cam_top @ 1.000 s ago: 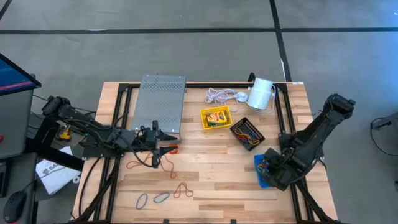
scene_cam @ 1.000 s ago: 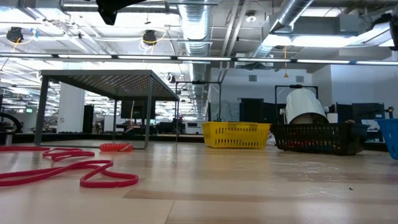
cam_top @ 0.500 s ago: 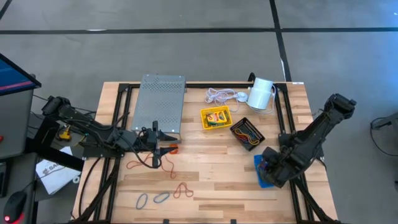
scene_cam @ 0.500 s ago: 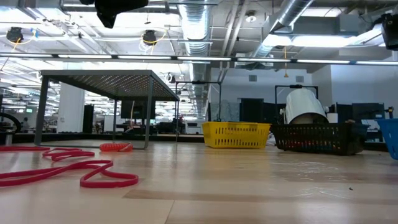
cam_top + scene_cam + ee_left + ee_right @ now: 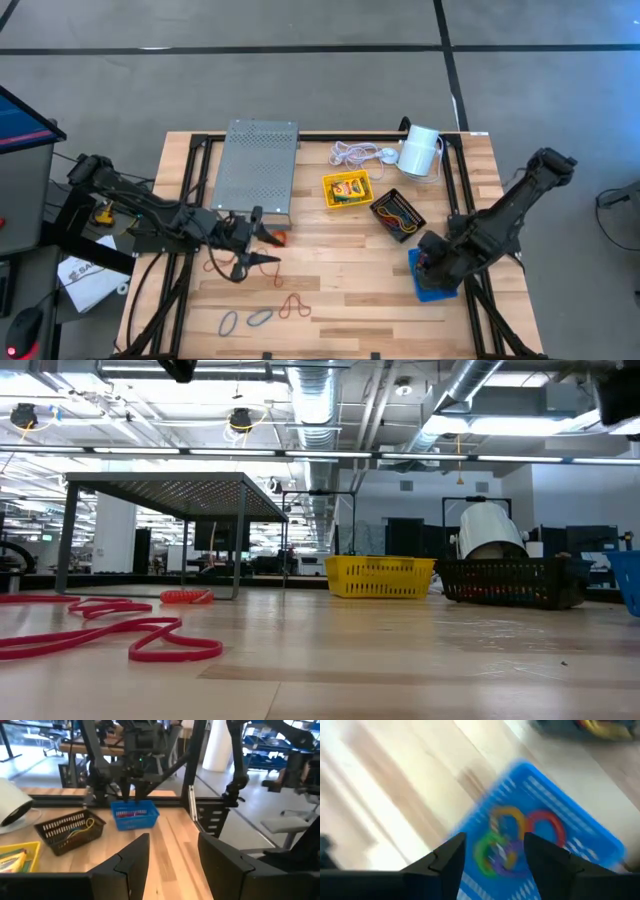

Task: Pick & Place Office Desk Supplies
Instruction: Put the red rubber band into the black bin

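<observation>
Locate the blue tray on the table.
In the high view the blue tray sits near the table's right edge, under the right gripper, just below the black mesh tray.

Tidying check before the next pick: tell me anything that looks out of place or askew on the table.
Several rubber bands lie loose on the wood near the front-left, outside any tray. The white cylinder lies on its side. The blue tray sits close to the table's right edge, under the right claw.
</observation>
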Robot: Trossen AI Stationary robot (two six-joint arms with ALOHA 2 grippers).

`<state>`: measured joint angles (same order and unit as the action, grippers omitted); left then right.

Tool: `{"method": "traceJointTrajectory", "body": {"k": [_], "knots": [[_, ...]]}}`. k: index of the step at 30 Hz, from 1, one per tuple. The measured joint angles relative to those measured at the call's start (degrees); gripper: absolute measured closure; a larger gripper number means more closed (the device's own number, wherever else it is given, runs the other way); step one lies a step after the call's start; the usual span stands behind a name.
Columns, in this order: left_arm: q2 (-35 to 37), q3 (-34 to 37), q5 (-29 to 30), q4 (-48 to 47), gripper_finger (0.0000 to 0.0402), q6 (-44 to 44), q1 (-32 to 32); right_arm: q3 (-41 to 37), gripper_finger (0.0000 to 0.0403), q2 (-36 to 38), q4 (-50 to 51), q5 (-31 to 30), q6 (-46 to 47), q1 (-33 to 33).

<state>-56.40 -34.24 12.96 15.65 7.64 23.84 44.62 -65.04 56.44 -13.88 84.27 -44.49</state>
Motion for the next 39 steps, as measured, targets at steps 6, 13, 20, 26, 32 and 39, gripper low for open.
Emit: {"method": "traceJointTrajectory", "body": {"k": [6, 13, 20, 26, 32, 39], "knots": [[-2.9, -6.3, -0.3, -11.2, 0.0239, 0.7, 1.9, 0.0, 0.0226, 1.0, -11.6, -4.5, -11.5, 4.2], [-15.4, -15.8, -3.4, -24.0, 0.0239, 0.8, 4.0, 0.0, 0.0239, 0.8, -23.3, -6.9, -25.1, 9.2], [-28.3, -22.5, -6.6, -30.3, 0.0239, 3.8, 3.8, 0.0, 0.0247, 0.8, -29.4, -7.1, -33.9, 12.2], [-36.5, -25.0, -7.0, -31.8, 0.0239, 3.8, 4.1, 0.0, 0.0257, 0.8, -29.5, -7.2, -36.7, 13.3], [-43.3, -25.9, -7.9, -33.7, 0.0239, 3.8, 4.6, 0.0, 0.0267, 0.3, -29.6, -7.2, -37.4, 13.5], [-49.3, -26.0, -7.9, -36.2, 0.0239, 3.1, 5.9, 0.0, 0.0274, -3.0, -30.4, -7.0, -38.4, 13.9]]}}
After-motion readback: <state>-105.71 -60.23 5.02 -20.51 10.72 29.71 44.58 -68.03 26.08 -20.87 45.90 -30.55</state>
